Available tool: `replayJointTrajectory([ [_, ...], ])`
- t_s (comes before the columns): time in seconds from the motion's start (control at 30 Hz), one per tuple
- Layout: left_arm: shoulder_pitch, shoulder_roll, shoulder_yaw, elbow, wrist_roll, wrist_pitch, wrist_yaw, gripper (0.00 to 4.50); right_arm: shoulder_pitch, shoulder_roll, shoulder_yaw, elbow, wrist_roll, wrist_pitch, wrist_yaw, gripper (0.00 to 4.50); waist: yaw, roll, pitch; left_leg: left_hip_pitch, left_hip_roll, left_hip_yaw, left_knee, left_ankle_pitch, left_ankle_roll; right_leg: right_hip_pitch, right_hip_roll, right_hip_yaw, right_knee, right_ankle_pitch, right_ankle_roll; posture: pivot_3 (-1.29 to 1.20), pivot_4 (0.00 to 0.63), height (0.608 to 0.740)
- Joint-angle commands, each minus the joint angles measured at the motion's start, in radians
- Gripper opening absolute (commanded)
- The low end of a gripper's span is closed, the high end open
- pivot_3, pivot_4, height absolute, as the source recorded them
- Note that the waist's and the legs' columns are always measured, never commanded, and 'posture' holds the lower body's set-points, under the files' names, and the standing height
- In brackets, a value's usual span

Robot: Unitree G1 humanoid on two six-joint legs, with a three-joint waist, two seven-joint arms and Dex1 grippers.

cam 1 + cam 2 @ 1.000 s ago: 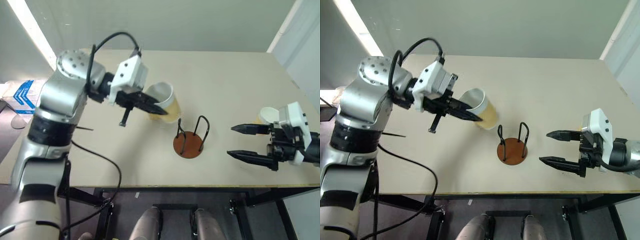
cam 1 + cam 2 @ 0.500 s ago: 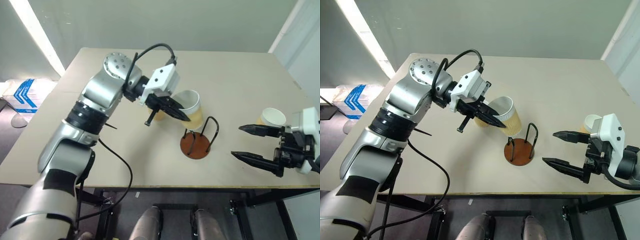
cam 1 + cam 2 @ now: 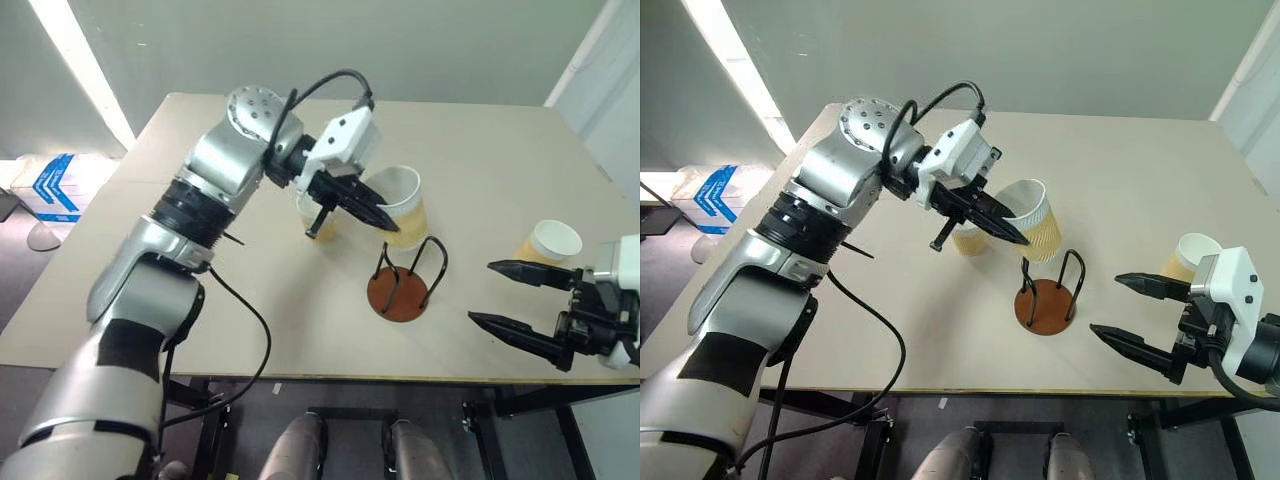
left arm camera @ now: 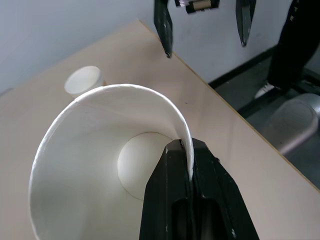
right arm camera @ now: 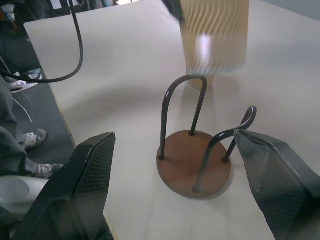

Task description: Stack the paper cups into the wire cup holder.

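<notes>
Your left hand [image 3: 1008, 232] is clamped on the rim of a paper cup [image 3: 1032, 222], one finger inside the white wall and one outside, as the left wrist view [image 4: 187, 165] shows plainly. That held cup hangs in the air, tilted, just above and behind the wire cup holder [image 3: 1047, 305], not yet between its loops. The wire cup holder stands upright on the table [image 3: 250, 290] near the front edge, its rust-brown disc flat on the surface and its two black wire loops empty.

A second cup [image 3: 318, 216] sits on the table behind the left hand, partly hidden by the hand (its tan lower wall and some of its white upper part show). The third cup [image 3: 1192, 254] stands upright on the table's right side, well apart from the holder and just behind your right hand.

Your right hand [image 3: 522, 304] hovers to the right of the holder with its two black fingers spread wide and nothing between them. In the right wrist view the holder [image 5: 194, 169] lies between those fingers, with the held cup's ribbed tan wall [image 5: 215, 35] above it.
</notes>
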Motion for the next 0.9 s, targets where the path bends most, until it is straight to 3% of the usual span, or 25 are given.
replayJointTrajectory([
  [0.03, -0.007, -0.008, 0.001, -0.012, 0.001, -0.024, -0.040, 0.03, -0.004, -0.007, -0.025, -0.016, 0.022, -0.020, -0.015, 4.02, 0.000, 0.000, 0.000, 0.000, 0.000, 0.000, 0.001, 0.000, 0.000, 0.000, 0.000, 0.000, 0.000, 0.000, 0.000, 0.00, 0.150, 0.740],
  [0.27, 0.028, -0.068, -0.030, 0.015, 0.118, -0.119, -0.040, 0.03, -0.036, -0.002, -0.009, 0.001, -0.021, -0.036, -0.079, 4.02, 0.002, 0.000, 0.000, 0.001, 0.000, 0.000, 0.003, -0.001, 0.000, 0.002, 0.000, 0.000, 0.000, 0.000, 0.001, 0.00, 0.150, 0.740],
  [0.47, 0.040, -0.144, -0.016, 0.100, 0.278, -0.262, -0.017, 0.03, -0.190, -0.003, 0.020, 0.081, -0.022, 0.007, -0.286, 4.02, 0.002, 0.000, 0.000, 0.002, 0.000, 0.001, 0.008, -0.004, 0.007, 0.003, 0.000, 0.001, 0.001, 0.003, 0.003, 0.00, 0.150, 0.740],
  [0.67, 0.030, -0.208, 0.034, 0.169, 0.341, -0.306, 0.019, 1.93, -0.282, -0.036, 0.048, 0.122, -0.045, 0.049, -0.384, 4.02, 0.004, 0.000, 0.000, 0.002, 0.000, 0.001, 0.008, -0.006, 0.011, 0.004, 0.000, 0.001, 0.001, 0.004, 0.004, 0.00, 0.150, 0.740],
  [0.9, 0.017, -0.228, 0.144, 0.183, 0.331, -0.273, 0.040, 4.41, -0.310, -0.136, 0.133, 0.178, -0.213, 0.024, -0.350, 4.02, 0.004, 0.001, 0.000, 0.001, 0.000, 0.001, 0.009, -0.006, 0.008, 0.004, 0.000, 0.000, 0.001, 0.003, 0.005, 0.00, 0.150, 0.740],
])
